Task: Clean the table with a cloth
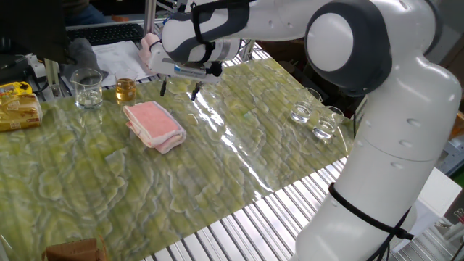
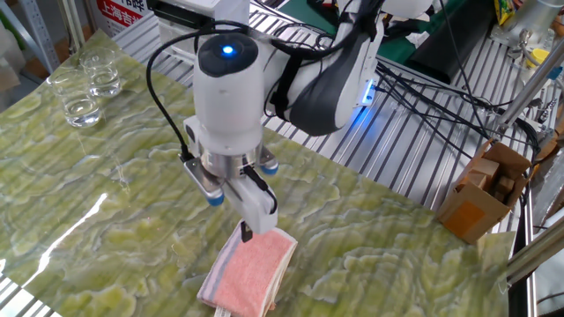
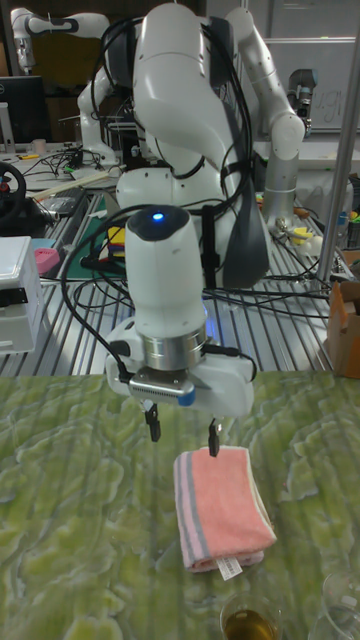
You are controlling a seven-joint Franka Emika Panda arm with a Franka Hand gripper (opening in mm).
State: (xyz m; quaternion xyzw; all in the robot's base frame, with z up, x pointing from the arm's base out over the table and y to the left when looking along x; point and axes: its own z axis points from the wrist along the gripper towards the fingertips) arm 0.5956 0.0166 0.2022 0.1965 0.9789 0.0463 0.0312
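The salmon-pink cloth (image 1: 154, 123) lies folded on the olive-green marbled table (image 1: 239, 167), left of centre. It also shows as the cloth (image 2: 251, 271) and the cloth (image 3: 222, 508) in the two other views. My gripper (image 1: 179, 92) hangs open well above the table, past the cloth's far edge. In the tall view the gripper (image 3: 183, 440) points down, and one fingertip (image 3: 213, 447) is over the cloth's far end. Nothing sits between the fingers, and that fingertip does not touch the cloth.
A beaker (image 1: 88, 88) and a small glass of amber liquid (image 1: 125, 90) stand behind the cloth. Two empty glasses (image 1: 313, 119) sit near the right edge. A yellow package (image 1: 18, 105) lies at far left, and a paler pink cloth (image 1: 148, 51) beyond the table. Silver slats (image 1: 239, 225) edge the front.
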